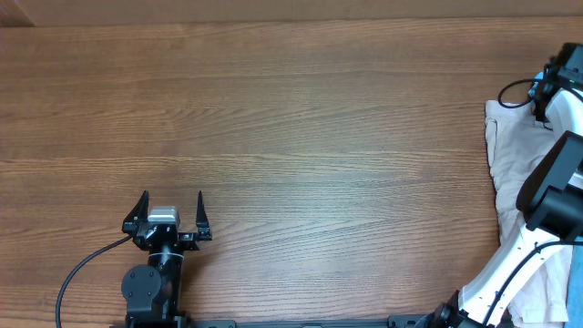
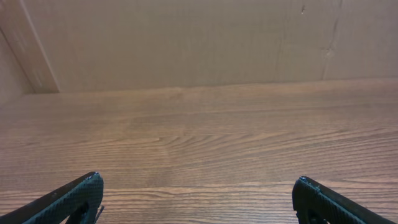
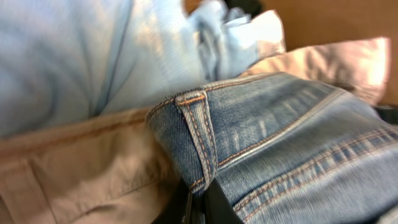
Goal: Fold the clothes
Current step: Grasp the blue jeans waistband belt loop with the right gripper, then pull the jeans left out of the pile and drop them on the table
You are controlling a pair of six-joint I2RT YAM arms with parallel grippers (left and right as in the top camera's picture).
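Observation:
The clothes lie in a heap at the table's far right edge. In the right wrist view, light blue denim jeans (image 3: 280, 137) lie on top of cream trousers (image 3: 81, 168). My right gripper (image 3: 199, 191) is shut on the jeans' waistband just below a belt loop (image 3: 198, 134). From overhead only pale cloth (image 1: 510, 155) shows under the right arm (image 1: 556, 182); the jaws themselves are hidden there. My left gripper (image 1: 172, 208) rests near the front left of the table, far from the clothes. Its jaws stand wide open over bare wood (image 2: 198, 180).
A pale blue garment (image 3: 74, 56) lies bunched behind the jeans in the heap. The wooden table (image 1: 273, 137) spreads between the two arms. A cardboard-coloured wall (image 2: 186, 43) stands along the table's far edge. A black cable (image 1: 77, 269) trails from the left arm.

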